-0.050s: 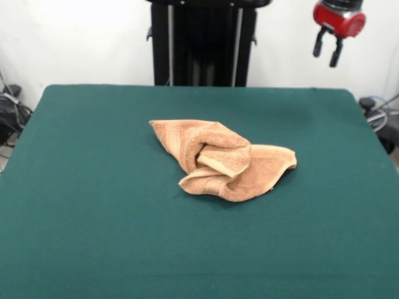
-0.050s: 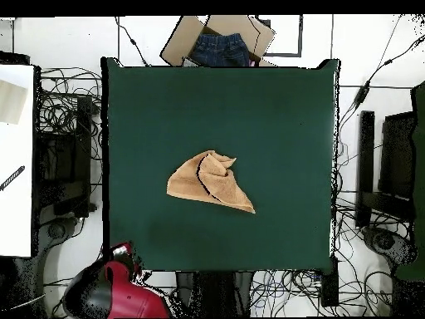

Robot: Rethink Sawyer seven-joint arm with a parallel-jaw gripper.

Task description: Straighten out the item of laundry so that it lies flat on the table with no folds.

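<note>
Bright even light, washed-out white wall, thin soft shadow under the towel, slight overall softness

The towel is found bunched up in the middle of the table. The gripper is seen at the upper right, well apart from it.

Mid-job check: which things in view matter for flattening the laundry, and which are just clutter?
Job:
towel, crumpled mid-table
green table
end effector, open, raised clear

Clutter:
cardboard box holding denim, beyond the table edge
floor cables
</note>
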